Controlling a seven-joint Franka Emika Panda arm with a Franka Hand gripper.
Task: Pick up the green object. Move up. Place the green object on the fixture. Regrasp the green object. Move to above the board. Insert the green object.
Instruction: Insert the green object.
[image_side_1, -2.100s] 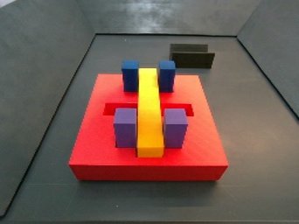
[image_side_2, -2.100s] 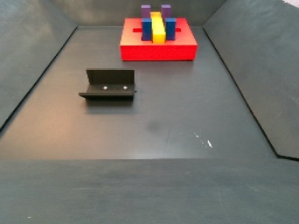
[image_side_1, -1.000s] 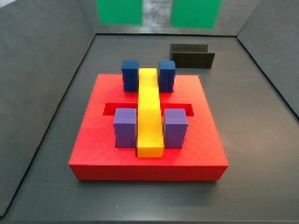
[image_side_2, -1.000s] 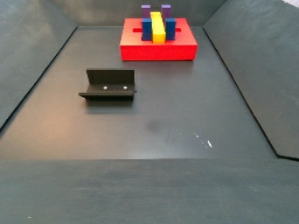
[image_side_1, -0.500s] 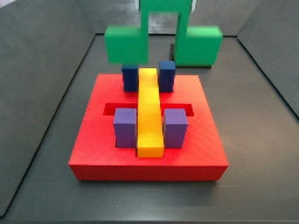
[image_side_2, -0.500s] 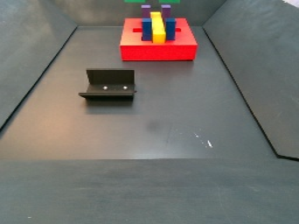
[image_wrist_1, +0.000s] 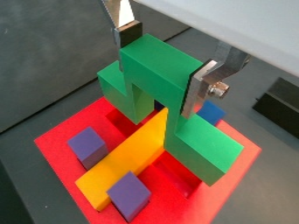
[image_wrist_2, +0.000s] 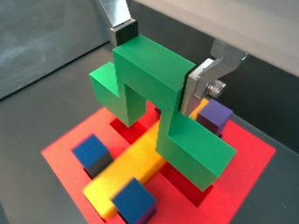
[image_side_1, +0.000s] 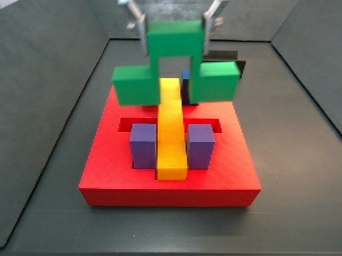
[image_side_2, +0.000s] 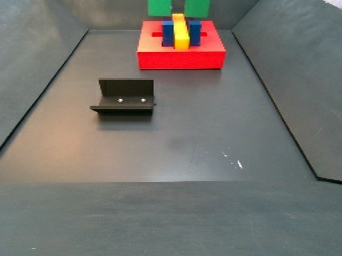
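Note:
My gripper (image_side_1: 175, 14) is shut on the green object (image_side_1: 175, 62), its silver fingers clamped on both sides of the raised middle cube in both wrist views (image_wrist_1: 163, 59) (image_wrist_2: 162, 61). The green object (image_wrist_1: 158, 79) (image_wrist_2: 149, 87) hangs upright above the middle of the red board (image_side_1: 167, 187), straddling the yellow bar (image_side_1: 171, 130) over the slot between the blue and purple blocks. I cannot tell whether it touches them. In a side view only its lower edge (image_side_2: 179, 7) shows above the board (image_side_2: 181, 58). The fixture (image_side_2: 124, 97) stands empty on the floor, apart from the board.
Two purple blocks (image_side_1: 144, 146) (image_side_1: 201, 146) flank the yellow bar near the board's front. The fixture's dark edge (image_side_1: 229, 54) shows behind the green object. Grey walls enclose the dark floor (image_side_2: 174, 150) on all sides.
The gripper has come down with the green object from the top of the side view to above the middle of the board. The blue blocks are now mostly hidden behind it in that view.

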